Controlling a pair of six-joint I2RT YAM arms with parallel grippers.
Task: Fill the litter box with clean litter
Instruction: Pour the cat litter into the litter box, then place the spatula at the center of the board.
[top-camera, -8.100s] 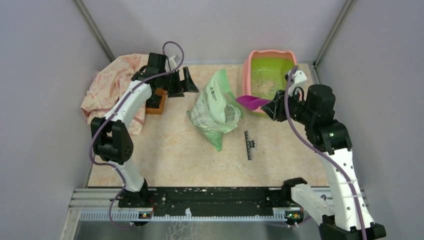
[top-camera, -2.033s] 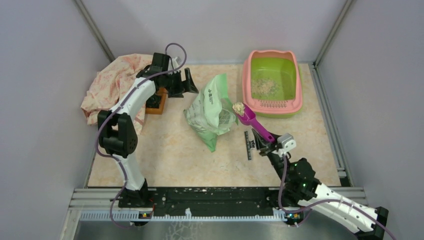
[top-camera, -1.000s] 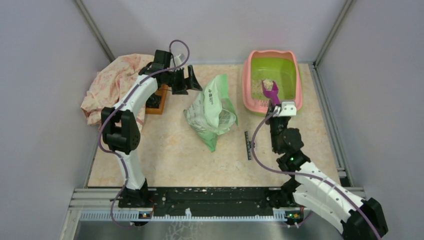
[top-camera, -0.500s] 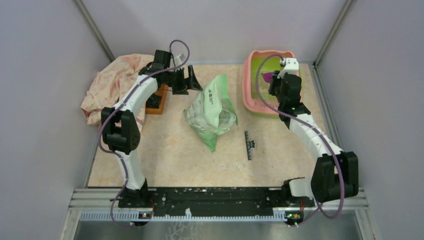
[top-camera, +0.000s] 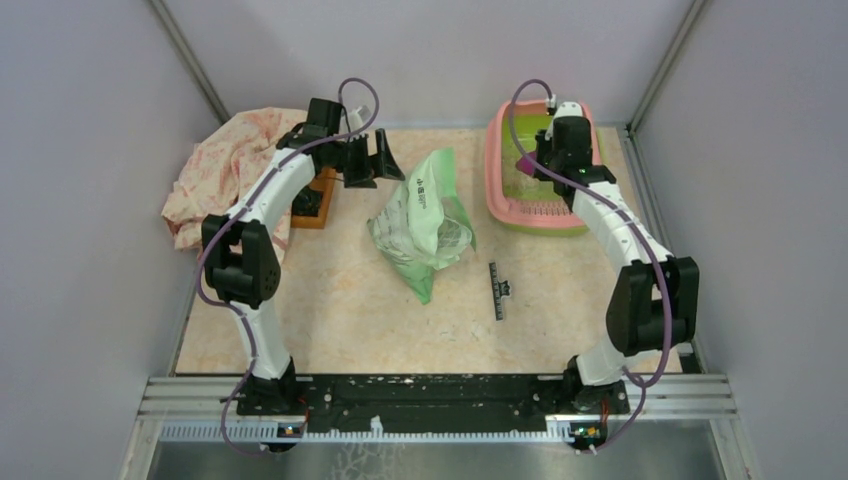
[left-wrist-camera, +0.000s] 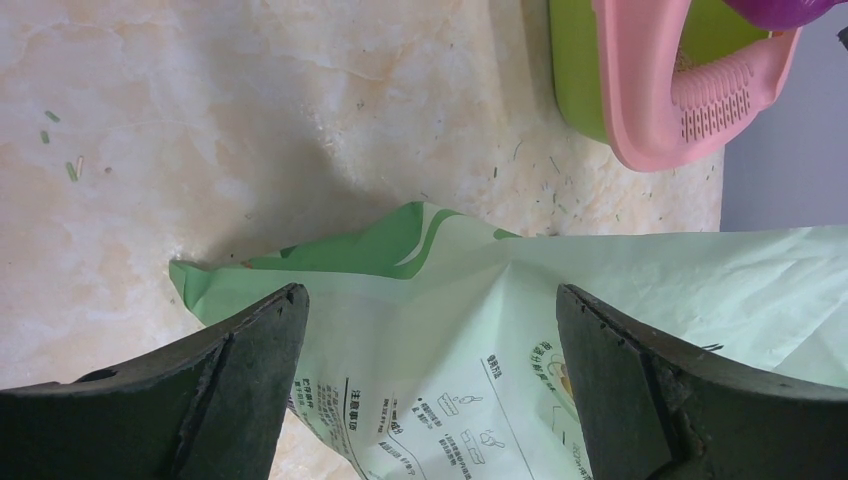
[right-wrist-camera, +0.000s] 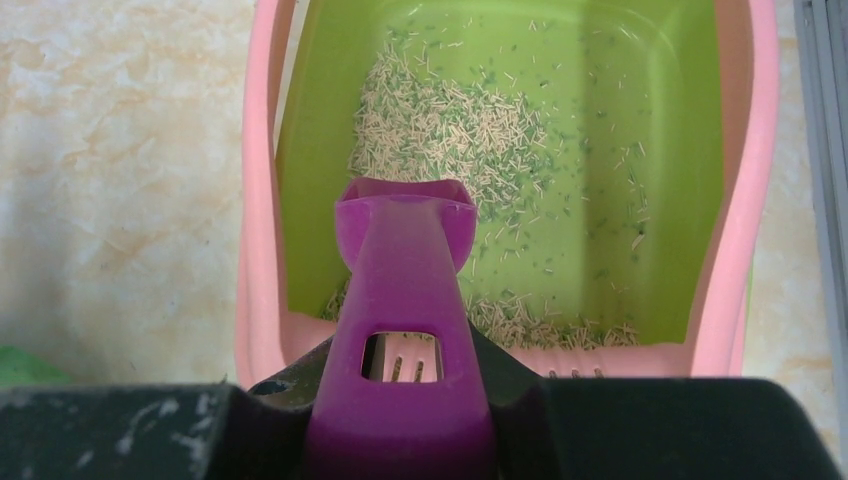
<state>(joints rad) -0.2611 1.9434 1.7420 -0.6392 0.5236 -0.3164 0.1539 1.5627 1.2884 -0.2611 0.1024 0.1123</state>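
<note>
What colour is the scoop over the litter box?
The scoop is purple, clearest in the right wrist view.

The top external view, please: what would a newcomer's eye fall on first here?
The pink-rimmed, lime-green litter box at the table's far right corner stands out most, with the right hand holding a purple scoop over the thin scatter of litter inside. Next comes the light green bag lying mid-table, with the open left hand poised near its far end.

The table (top-camera: 330, 300) is viewed from high behind, the green bag (left-wrist-camera: 600, 330) closely from the left wrist, the litter box (right-wrist-camera: 258, 200), shared by all views, from the right wrist.
</note>
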